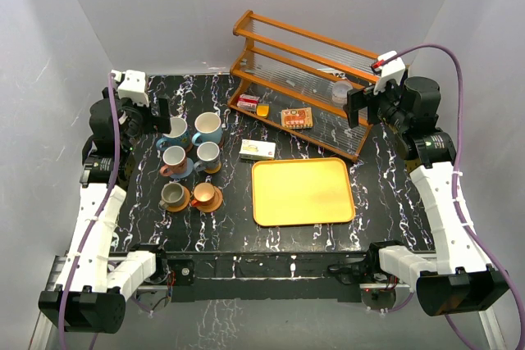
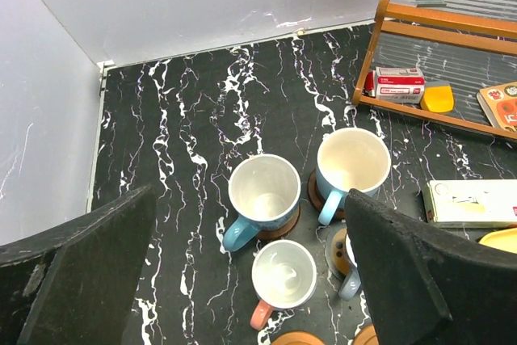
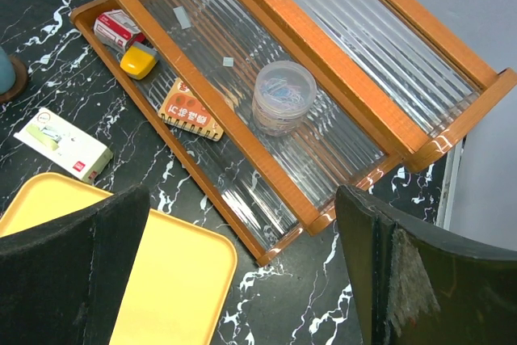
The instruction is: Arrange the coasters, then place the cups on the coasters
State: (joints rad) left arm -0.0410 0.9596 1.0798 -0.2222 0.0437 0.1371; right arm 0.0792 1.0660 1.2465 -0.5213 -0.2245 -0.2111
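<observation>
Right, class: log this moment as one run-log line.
cups: six, each on coasters | left claw: open, empty, above cups | right claw: open, empty, over rack

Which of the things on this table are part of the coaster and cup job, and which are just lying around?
Part of the job: six cups, the coasters under them.
Just lying about: yellow tray, white box, wooden rack holding a red box, an orange card and a clear tub of paper clips.

The cups [image 1: 207, 127] sit on the coasters [image 1: 217, 199], left of the tray [image 1: 302, 192].
</observation>
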